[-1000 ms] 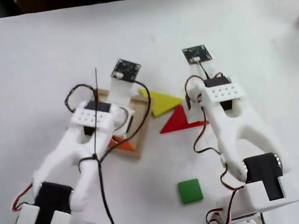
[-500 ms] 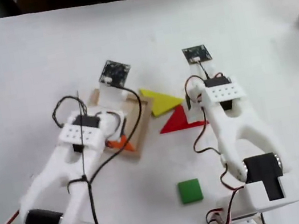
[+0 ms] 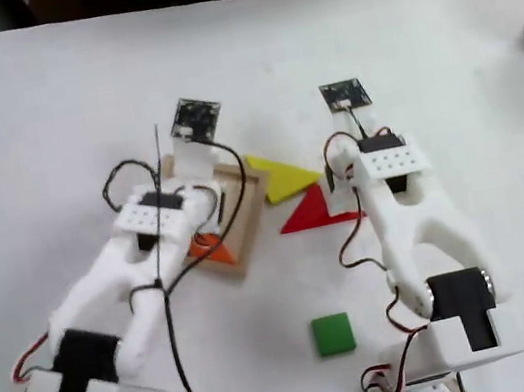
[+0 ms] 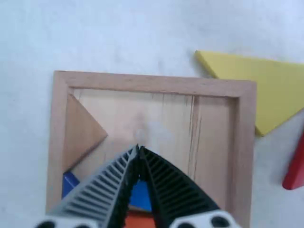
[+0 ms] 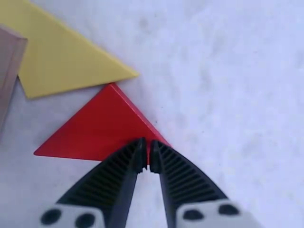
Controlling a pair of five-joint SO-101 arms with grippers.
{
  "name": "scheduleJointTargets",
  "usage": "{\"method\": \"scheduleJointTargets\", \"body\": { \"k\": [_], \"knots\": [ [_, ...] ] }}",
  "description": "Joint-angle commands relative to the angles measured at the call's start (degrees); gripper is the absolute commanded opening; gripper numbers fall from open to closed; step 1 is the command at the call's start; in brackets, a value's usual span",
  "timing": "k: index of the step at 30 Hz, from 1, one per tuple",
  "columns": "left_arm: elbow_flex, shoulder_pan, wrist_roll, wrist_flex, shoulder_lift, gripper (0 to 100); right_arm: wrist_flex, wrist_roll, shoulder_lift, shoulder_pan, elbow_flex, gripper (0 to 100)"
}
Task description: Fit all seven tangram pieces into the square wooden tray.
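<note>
Right wrist view puts the right tool (image 5: 146, 153) at the long edge of the red triangle (image 5: 102, 126). Its jaws are all but closed and hold nothing. The piece lies straight ahead of the tips, with its apex pointing away from the tool. The yellow triangle (image 5: 61, 57) lies just past it, nearly touching that apex.

From above, both pieces lie on the desk (image 3: 44, 112) just beside the wooden tray (image 3: 246, 221), between the tray and the right arm. That arm is the nearer one for either piece. The red triangle's long edge runs roughly from the tray side toward the right arm. The green square (image 3: 333, 334) lies well apart from the tray, toward the arm bases.

The left tool (image 4: 139, 152) hangs over the tray's inside, jaws pressed together and empty. In the tray are a wood-coloured triangle (image 4: 80, 133) against one wall, a blue piece (image 4: 141, 194) and an orange piece (image 4: 137, 219).

Compared with a second ago, the left arm has swung outward from the tray and partly back. Its wrist now lies farther from the yellow triangle. The right arm and the loose pieces have not shifted.
</note>
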Motion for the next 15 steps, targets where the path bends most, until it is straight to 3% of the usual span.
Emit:
{"method": "scheduleJointTargets", "body": {
  "k": [1, 15],
  "knots": [
    [-4.5, -0.8, 0.4, 2.5, 1.0, 2, -1.0, 0.7, -0.4, -0.6, -2.7, 2.1],
    [-4.9, -2.0, -0.8, 10.6, 1.0, 2, -1.0, 0.7, -0.4, -0.6, -2.7, 2.1]
  ]
}}
